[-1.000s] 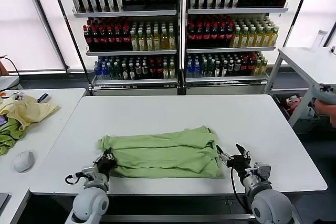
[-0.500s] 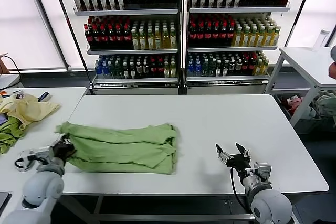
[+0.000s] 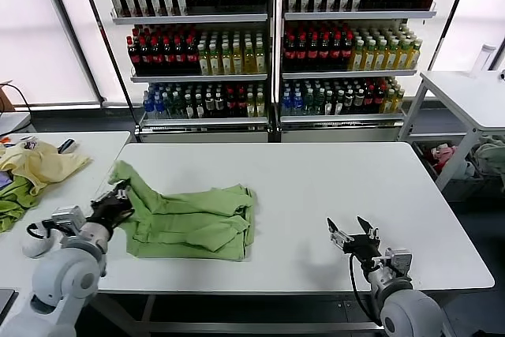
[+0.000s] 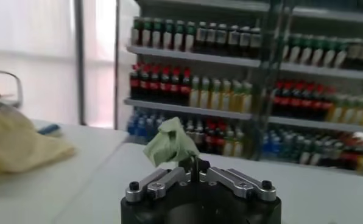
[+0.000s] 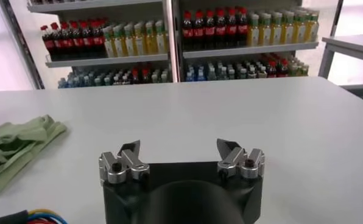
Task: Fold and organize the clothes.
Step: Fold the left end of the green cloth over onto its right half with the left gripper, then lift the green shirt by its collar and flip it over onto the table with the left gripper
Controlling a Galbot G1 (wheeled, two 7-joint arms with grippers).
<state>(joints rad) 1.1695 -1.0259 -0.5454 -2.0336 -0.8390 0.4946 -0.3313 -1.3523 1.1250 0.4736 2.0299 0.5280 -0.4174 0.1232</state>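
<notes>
Left gripper (image 3: 118, 196) pinching shirt (image 3: 197, 220) corner; right gripper (image 3: 353, 234) idle, jaws spread.

Shirt lies folded and rumpled on the left half of the white table (image 3: 316, 187), its left corner lifted off the surface in the left gripper's closed jaws; left wrist view shows a bunched tuft of green cloth (image 4: 171, 146) between the fingers. Right gripper hovers empty over the table's front right, well apart from the shirt. Yellow cloth (image 3: 39, 165) on side table at left.

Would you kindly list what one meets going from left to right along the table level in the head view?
Pale yellow cloth → white mouse → left pincer, shut on the shirt → green shirt → bare white table → right pincer, open and empty.
</notes>
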